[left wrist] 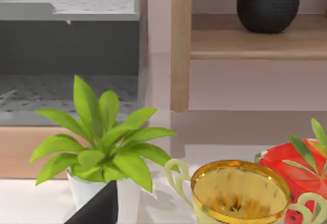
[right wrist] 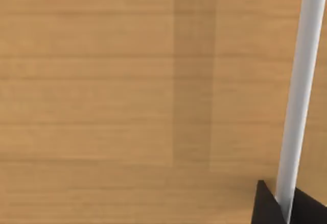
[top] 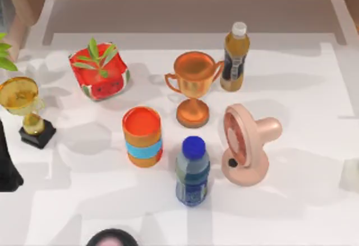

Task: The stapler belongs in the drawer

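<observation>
Against a plain wooden panel (right wrist: 102,91), in the right wrist view, you see the drawer's handle as a slim white bar standing nearly upright. Its lower end sits between the two dark fingertips of the right gripper (right wrist: 283,203), which is clamped on it.

On the white table (top: 291,212), in the top view, stand the other objects:
- a gold trophy (top: 25,108) on a black base, near the left edge;
- a red pot (top: 100,75) with a green sprig;
- a bronze trophy (top: 193,89) at the centre;
- an amber bottle (top: 234,58) with a white cap, just beside the bronze trophy;
- an orange can (top: 142,137) with a blue band;
- a blue-capped bottle (top: 192,170), between the can and the pink fan (top: 247,145).

A dark part of the left arm (top: 7,167) shows at the table's left edge, below the gold trophy. In the left wrist view, the left gripper (left wrist: 97,211) appears as one dark wedge in front of a leafy plant (left wrist: 102,137) in a white pot. You cannot tell whether it is apart or together. Beyond it a black round object (left wrist: 267,3) rests on a wooden shelf (left wrist: 245,43).
</observation>
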